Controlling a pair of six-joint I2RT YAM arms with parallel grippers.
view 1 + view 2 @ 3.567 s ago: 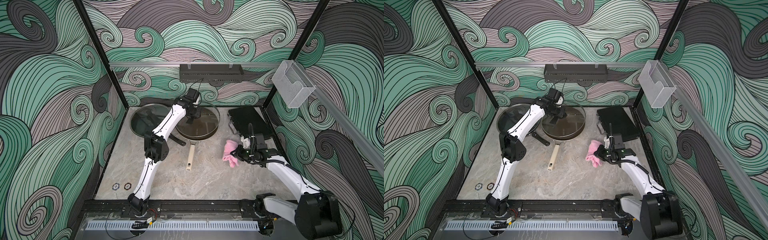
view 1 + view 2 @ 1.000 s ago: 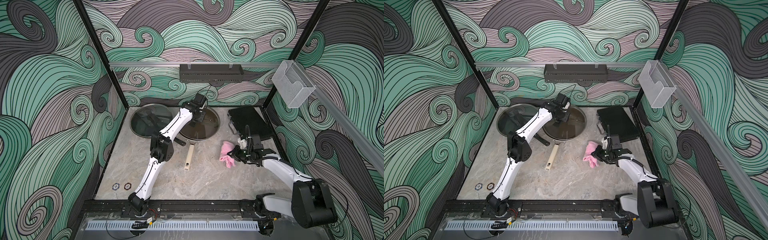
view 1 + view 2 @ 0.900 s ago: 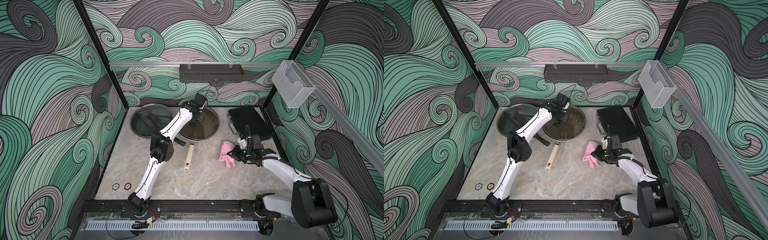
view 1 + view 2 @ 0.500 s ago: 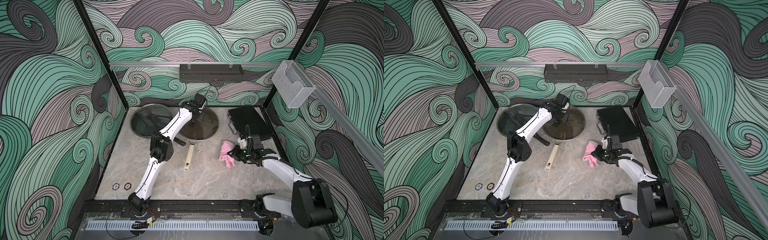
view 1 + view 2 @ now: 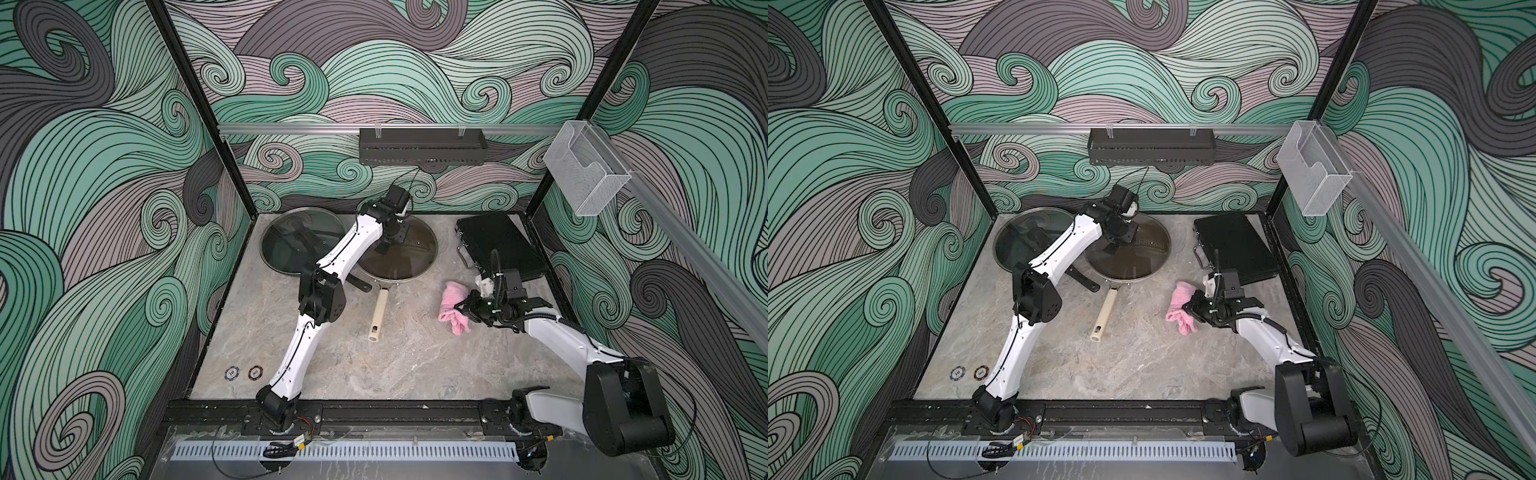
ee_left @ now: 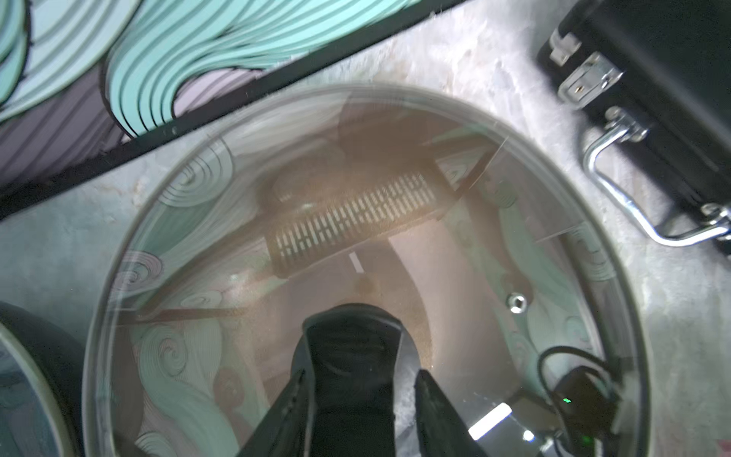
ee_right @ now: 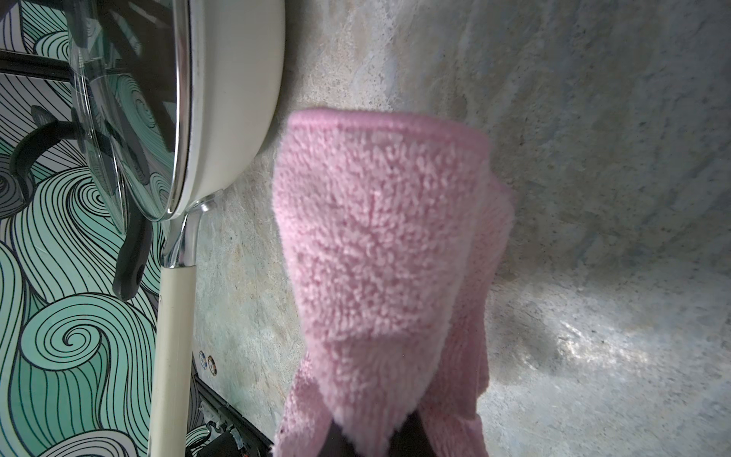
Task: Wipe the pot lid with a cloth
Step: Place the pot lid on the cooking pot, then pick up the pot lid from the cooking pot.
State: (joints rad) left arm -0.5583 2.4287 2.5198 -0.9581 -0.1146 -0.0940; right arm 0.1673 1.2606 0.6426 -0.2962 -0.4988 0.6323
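The pot lid is round glass with a steel rim. It lies flat on a cream pan at the back middle of the table. My left gripper hangs over its centre. In the left wrist view the gripper is open: its fingers stand either side of the lid's black handle, with a gap on one side. The cloth, fluffy and pink, hangs bunched from my right gripper, which is shut on it just above the table.
The pan's cream handle points toward the front. A second glass-lidded pan with a black handle sits at the back left. A black case lies at the back right. Two poker chips lie front left.
My left gripper's jaws have parted from the lid's handle in the last half second, and the lid rests on the pan. The right arm with the cloth has barely moved.
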